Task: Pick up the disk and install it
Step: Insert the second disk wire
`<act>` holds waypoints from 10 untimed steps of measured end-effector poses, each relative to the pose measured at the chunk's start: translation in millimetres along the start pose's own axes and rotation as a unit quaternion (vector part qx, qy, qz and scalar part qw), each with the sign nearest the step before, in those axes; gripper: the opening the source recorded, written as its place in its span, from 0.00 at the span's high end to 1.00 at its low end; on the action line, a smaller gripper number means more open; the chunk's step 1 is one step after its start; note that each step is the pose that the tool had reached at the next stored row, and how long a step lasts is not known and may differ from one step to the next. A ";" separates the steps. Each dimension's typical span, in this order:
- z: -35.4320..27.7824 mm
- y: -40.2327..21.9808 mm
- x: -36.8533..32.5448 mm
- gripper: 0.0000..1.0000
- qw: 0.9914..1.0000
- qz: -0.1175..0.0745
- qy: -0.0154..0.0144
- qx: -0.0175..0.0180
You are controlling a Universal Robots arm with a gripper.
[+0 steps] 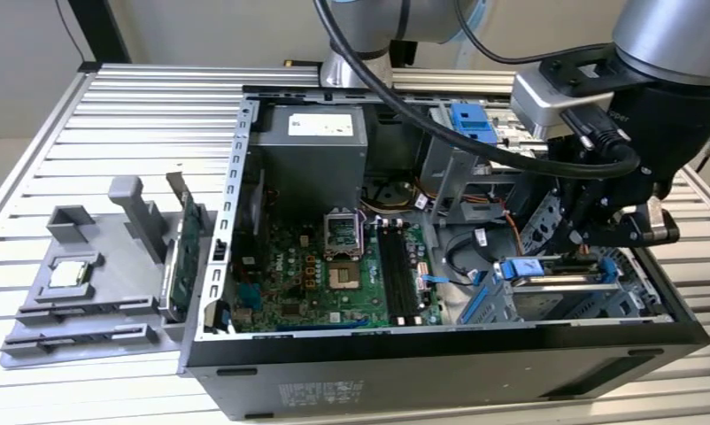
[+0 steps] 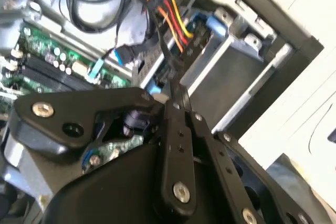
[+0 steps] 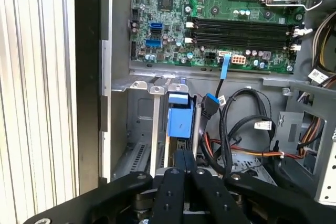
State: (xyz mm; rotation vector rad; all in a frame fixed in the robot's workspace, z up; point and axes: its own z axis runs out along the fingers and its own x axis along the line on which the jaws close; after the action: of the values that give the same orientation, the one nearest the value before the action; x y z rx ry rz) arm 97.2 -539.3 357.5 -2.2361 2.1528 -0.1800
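The disk (image 1: 559, 273) is seen standing on edge in the drive cage (image 1: 532, 305) at the case's (image 1: 450, 372) front corner, on the exterior view's right, its blue rail (image 3: 180, 121) showing in the first wrist view. The hand (image 1: 589, 251) is lowered onto its top edge, with the fingers (image 3: 184, 174) drawn narrow together. The motherboard (image 1: 320, 274) is exposed beside the cage. A grey tray (image 1: 96, 283) is set on the counter (image 1: 131, 115).

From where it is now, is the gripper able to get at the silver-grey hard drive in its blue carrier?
Probably yes. The gripper hangs right above the silver-grey hard drive in its blue carrier, standing on edge in the drive bay, its top edge uncovered; orange and black cables lie beside it, not over it.
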 end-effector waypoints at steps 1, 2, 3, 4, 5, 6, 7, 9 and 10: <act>0.2 0.0 -0.1 1.00 1.000 0.000 0.000 0.000; 0.6 0.0 -0.1 1.00 1.000 0.000 0.000 0.000; 1.4 0.1 -0.1 1.00 1.000 0.000 0.000 0.000; 2.4 0.1 -0.1 1.00 1.000 0.000 0.000 0.000; 3.4 -0.1 -0.2 1.00 1.000 0.000 0.000 0.000; 4.3 -0.4 -0.2 1.00 1.000 0.000 0.000 0.000; 5.1 -0.4 -0.3 1.00 1.000 0.000 0.000 0.000; 7.2 -0.6 -0.4 1.00 1.000 0.000 0.000 0.000; 9.0 -0.6 -0.5 1.00 1.000 0.000 0.000 0.000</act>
State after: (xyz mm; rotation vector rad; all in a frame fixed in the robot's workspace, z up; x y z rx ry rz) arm 98.7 -539.3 348.7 -2.2360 2.1527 -0.1800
